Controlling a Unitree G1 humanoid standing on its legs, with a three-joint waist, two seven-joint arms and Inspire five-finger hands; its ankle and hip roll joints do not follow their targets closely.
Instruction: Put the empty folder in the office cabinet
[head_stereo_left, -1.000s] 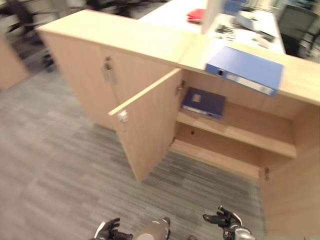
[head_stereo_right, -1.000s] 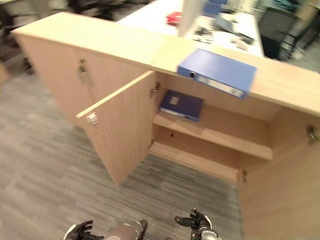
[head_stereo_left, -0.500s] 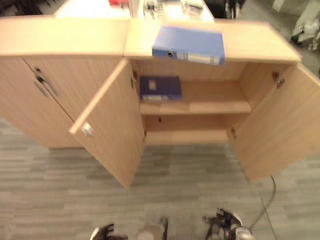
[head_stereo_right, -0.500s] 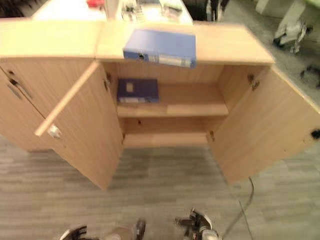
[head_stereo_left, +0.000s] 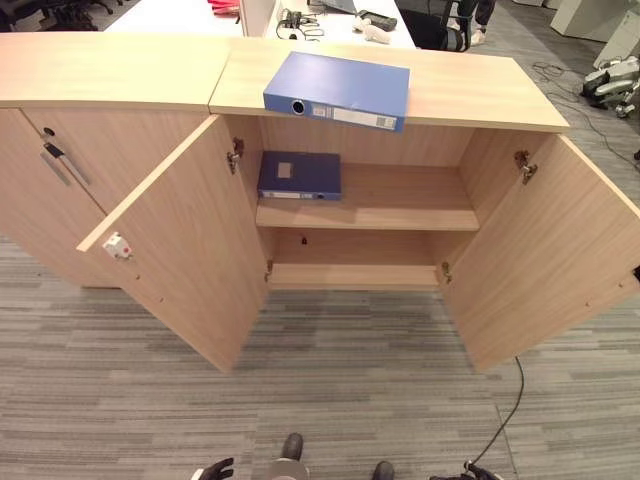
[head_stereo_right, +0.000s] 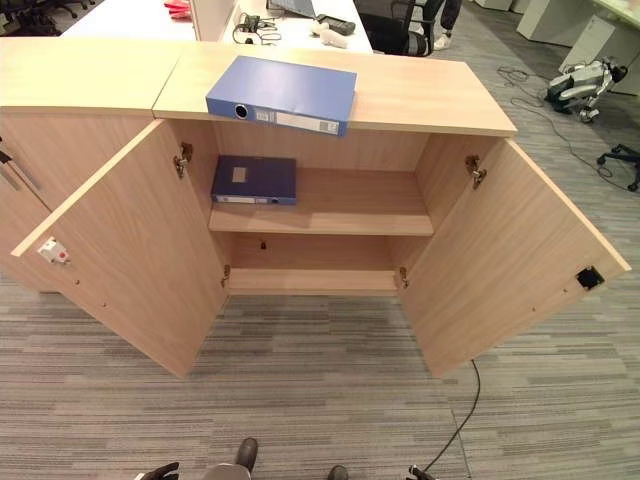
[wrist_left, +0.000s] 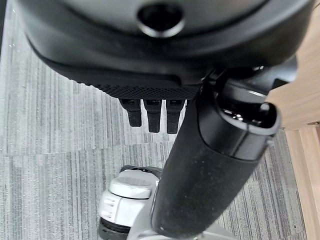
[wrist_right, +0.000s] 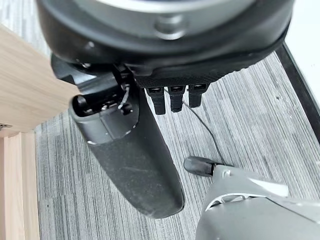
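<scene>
A light blue folder (head_stereo_left: 338, 90) lies flat on top of the wooden office cabinet (head_stereo_left: 480, 95), its spine over the front edge. A darker blue folder (head_stereo_left: 299, 175) lies on the upper shelf (head_stereo_left: 400, 212) at its left end. Both cabinet doors stand wide open: the left door (head_stereo_left: 185, 245) and the right door (head_stereo_left: 545, 260). My left hand (head_stereo_left: 213, 470) hangs low at the bottom edge, far from the cabinet; its fingers (wrist_left: 152, 115) are straight over the carpet and hold nothing. My right hand (wrist_right: 165, 45) also hangs low, its fingers (wrist_right: 172, 97) straight, holding nothing.
A closed cabinet (head_stereo_left: 90, 120) with a metal handle (head_stereo_left: 58, 163) joins on the left. Behind stands a white desk (head_stereo_left: 180, 12) with small items. Grey striped carpet (head_stereo_left: 350, 400) lies between me and the cabinet. A white machine (head_stereo_left: 615, 75) sits on the floor at far right.
The camera has swung round to face the cabinet squarely. The left hand has sunk lower at the bottom edge. The folders and doors have not moved.
</scene>
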